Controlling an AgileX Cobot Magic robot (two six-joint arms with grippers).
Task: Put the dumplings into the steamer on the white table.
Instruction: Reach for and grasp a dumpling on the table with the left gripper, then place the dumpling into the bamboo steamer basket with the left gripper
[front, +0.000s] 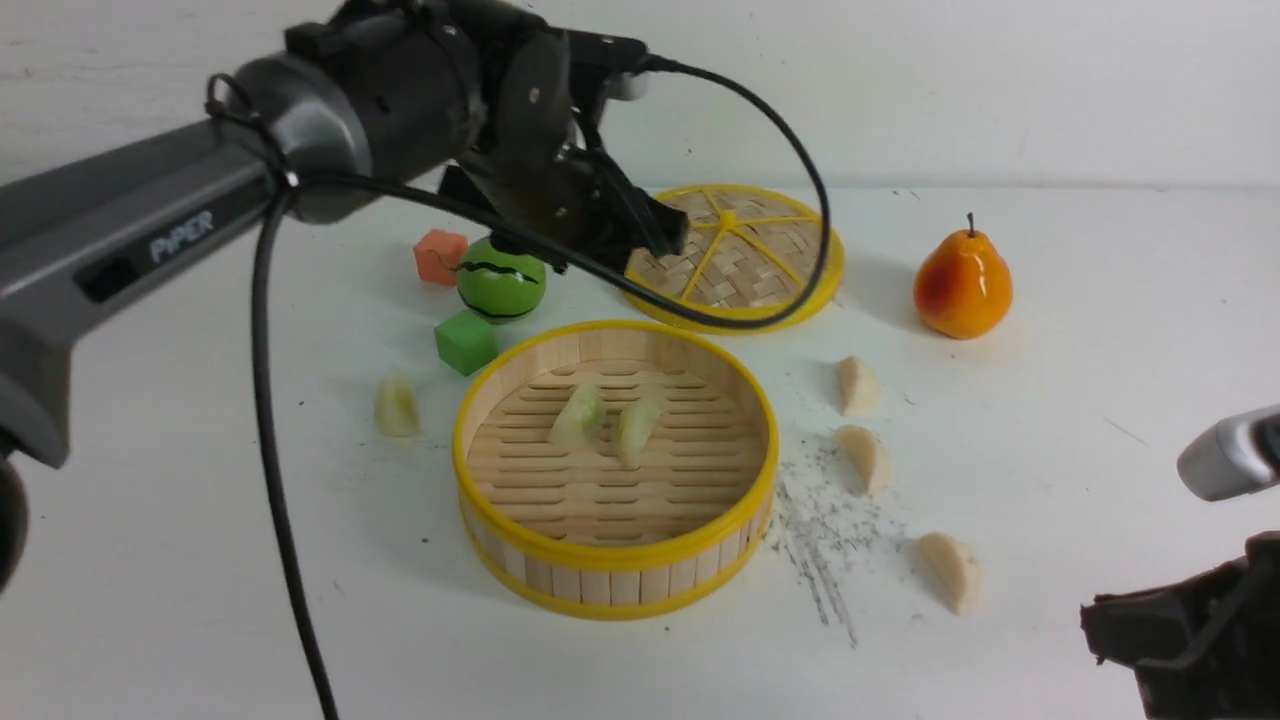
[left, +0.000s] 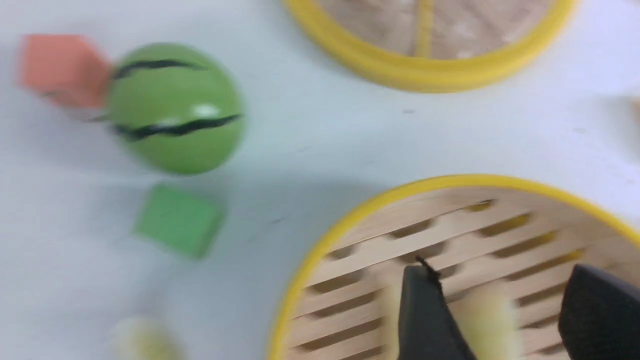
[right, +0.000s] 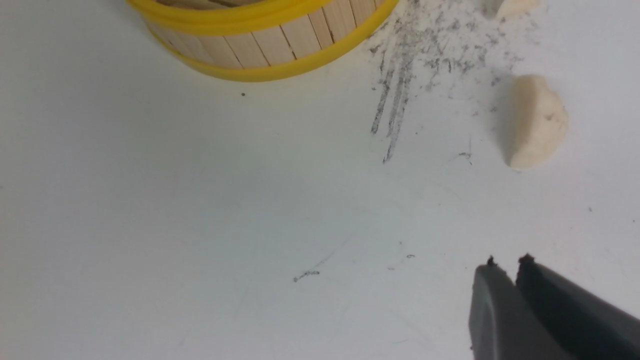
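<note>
The steamer (front: 610, 555) stands mid-table with two greenish dumplings (front: 578, 417) (front: 636, 430) on its slatted floor. A third greenish dumpling (front: 396, 405) lies on the white table (front: 200, 600) to its left. Three cream dumplings (front: 857, 385) (front: 866, 456) (front: 952, 570) lie to its right. My left gripper (front: 655, 225) hangs high over the steamer's far side. In the blurred left wrist view it (left: 505, 300) is open and empty, with a dumpling (left: 485, 320) below on the steamer floor (left: 450, 235). My right gripper (right: 507, 265) is shut and empty, raised at front right (front: 1100, 625), near the closest cream dumpling (right: 536, 120).
The woven lid (front: 735, 255) lies behind the steamer. An orange pear (front: 962, 285) stands at back right. A green striped ball (front: 500, 280), an orange cube (front: 440, 255) and a green cube (front: 466, 341) sit at back left. The left arm's black cable (front: 275, 480) hangs down.
</note>
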